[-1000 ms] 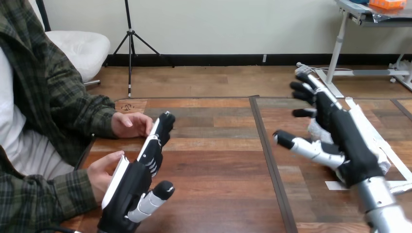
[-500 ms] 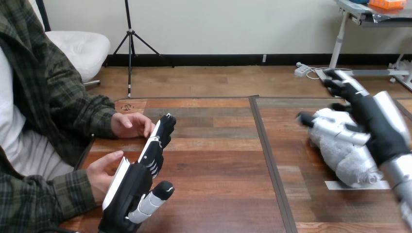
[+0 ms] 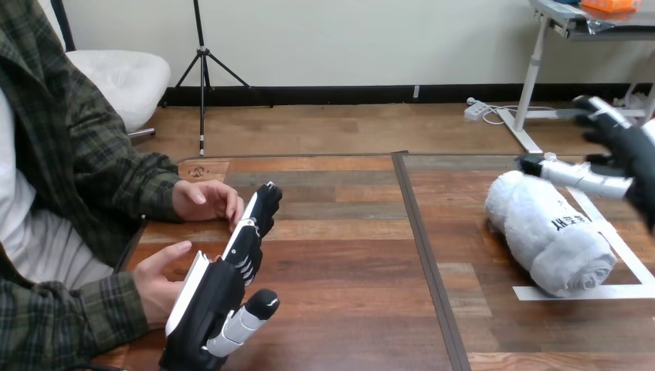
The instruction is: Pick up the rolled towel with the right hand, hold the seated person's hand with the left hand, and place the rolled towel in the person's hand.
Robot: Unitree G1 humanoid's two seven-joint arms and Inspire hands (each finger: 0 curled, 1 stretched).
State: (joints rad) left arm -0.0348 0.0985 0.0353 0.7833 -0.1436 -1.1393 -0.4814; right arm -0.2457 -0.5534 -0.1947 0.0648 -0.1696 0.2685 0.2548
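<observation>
A white rolled towel (image 3: 552,236) lies on the table at the right, inside white tape marks. My right hand (image 3: 627,158) hovers open just beyond and to the right of it, its thumb reaching over the towel's far end, nothing held. Low at the left, my left hand (image 3: 224,290) stands open on edge with its fingers straight. Its back is beside the palm of the person's near hand (image 3: 158,274); I cannot tell whether they touch. The person's far hand (image 3: 205,199) is held half-curled beside my fingers.
White tape strips (image 3: 579,292) mark the table around the towel. A dark seam (image 3: 425,247) runs down the table between the two halves. The person's sleeve (image 3: 54,328) lies over the table's left edge.
My right hand has swung to the right off the towel, uncovering it. The view has shifted slightly. My left hand and the person's hands have stayed put.
</observation>
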